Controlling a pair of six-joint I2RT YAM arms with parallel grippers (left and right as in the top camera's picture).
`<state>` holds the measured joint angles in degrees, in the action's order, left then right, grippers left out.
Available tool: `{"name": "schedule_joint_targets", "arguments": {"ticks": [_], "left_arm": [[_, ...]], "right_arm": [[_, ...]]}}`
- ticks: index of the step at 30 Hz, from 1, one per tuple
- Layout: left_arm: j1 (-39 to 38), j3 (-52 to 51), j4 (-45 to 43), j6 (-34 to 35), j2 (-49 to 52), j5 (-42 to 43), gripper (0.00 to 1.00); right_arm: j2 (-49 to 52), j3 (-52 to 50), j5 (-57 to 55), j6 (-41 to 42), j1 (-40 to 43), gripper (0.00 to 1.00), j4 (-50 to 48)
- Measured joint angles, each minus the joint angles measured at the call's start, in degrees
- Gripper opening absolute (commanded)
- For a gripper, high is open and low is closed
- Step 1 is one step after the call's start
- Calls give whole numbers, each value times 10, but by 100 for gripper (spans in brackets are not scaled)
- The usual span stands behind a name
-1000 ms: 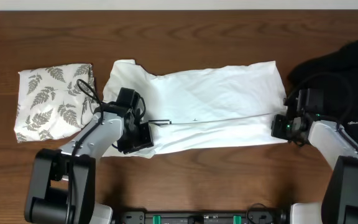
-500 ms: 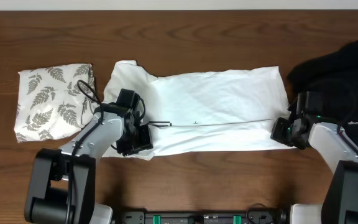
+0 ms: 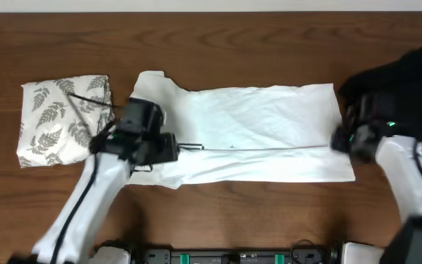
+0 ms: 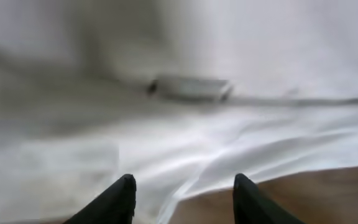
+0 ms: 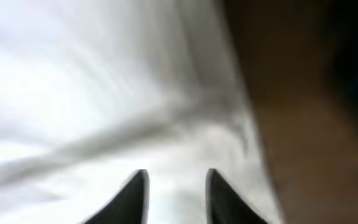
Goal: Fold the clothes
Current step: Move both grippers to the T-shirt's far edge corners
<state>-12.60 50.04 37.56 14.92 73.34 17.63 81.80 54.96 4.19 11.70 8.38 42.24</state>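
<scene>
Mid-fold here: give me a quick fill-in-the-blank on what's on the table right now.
The folded cloth on the robot's left bears a ___ print.
The garment at the table's right end is ___ in colour.
The left fingers hang over the white T-shirt, holding ___.
Missing: fern; black; nothing.

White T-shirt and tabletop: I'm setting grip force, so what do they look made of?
White T-shirt: thin matte fabric, probably cotton knit; it lies limp with soft creases. Table: wood or wood-look laminate; brown grain lines, slight sheen.
</scene>
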Motion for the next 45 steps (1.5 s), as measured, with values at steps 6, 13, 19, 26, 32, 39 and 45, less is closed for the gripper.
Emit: {"name": "schedule_joint_targets", "arguments": {"ticks": [6, 13, 19, 26, 32, 39, 45], "left_arm": [[0, 4, -86, -9, -59, -41, 51], [46, 51, -134, -15, 22, -58, 57], [118, 264, -33, -29, 191, -15, 58], [140, 450, 41, -63, 354, 9, 58], [162, 471, 28, -79, 446, 60, 59], [166, 471, -14, -93, 477, 76, 59], [166, 471, -46, -97, 482, 57, 59]], "right_arm": [[-51, 104, -1, -29, 0, 53, -23], [63, 143, 19, -78, 0, 63, -1], [218, 290, 29, -108, 0, 68, 84], [309, 405, 59, -126, 0, 68, 107], [369, 410, 70, -129, 0, 68, 101], [383, 410, 74, -133, 0, 68, 76], [383, 410, 74, -133, -8, 68, 76]]}}
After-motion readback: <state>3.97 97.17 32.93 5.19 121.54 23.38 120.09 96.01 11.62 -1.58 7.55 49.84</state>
